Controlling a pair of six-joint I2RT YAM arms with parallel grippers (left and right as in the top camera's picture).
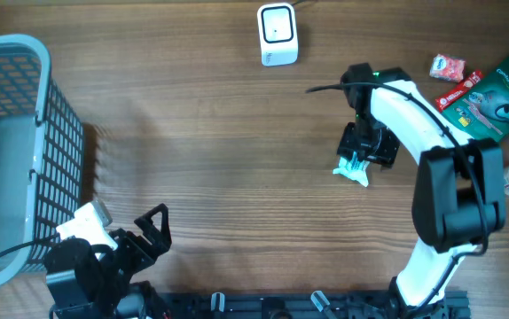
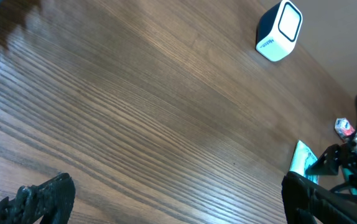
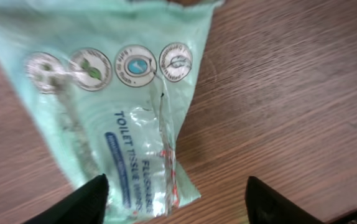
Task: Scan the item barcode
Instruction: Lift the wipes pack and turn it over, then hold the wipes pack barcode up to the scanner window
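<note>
while left end effector (image 2: 178, 202) and right end effector (image 3: 180, 194) gape, wood-grain table (image 1: 237, 133), tissue packet (image 3: 104, 93) flat beneath the right

Mint-green tissue pack (image 3: 104, 93), white scanner (image 1: 277, 34), blue-grey basket (image 1: 11, 42)

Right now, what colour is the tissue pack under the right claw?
Tissue pack: pale mint green, blue lettering; clearest in the right wrist view.
</note>
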